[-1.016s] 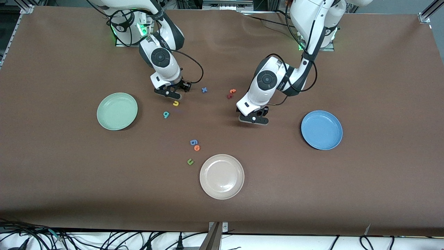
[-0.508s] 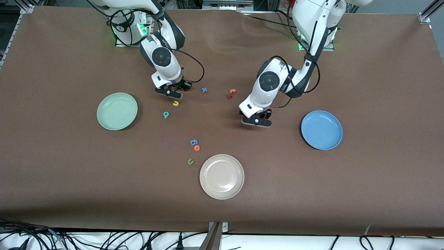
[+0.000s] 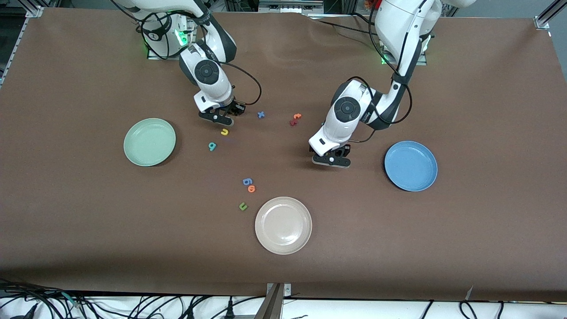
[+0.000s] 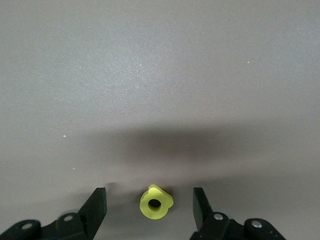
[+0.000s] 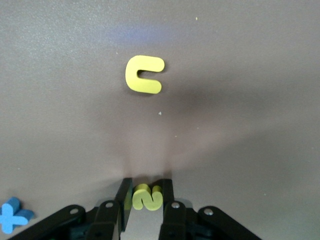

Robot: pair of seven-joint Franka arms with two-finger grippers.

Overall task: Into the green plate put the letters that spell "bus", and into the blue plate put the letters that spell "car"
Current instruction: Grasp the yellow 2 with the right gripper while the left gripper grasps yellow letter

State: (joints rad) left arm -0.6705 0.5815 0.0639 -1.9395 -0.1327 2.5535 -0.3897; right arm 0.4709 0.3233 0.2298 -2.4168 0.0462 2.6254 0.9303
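Though partly hidden, yellow s [image 5: 146, 198] between right gripper [image 5: 146, 200] fingers

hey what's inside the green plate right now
Nothing: the green plate shows only its bare mint surface, fully uncovered. The yellow u and the teal b-shaped letter lie on the table beside it.

Even overhead light, soft shadows, sharp focus.

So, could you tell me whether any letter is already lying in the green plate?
No, the front view shows the green plate with nothing in it, while the yellow u lies on the table beside it.
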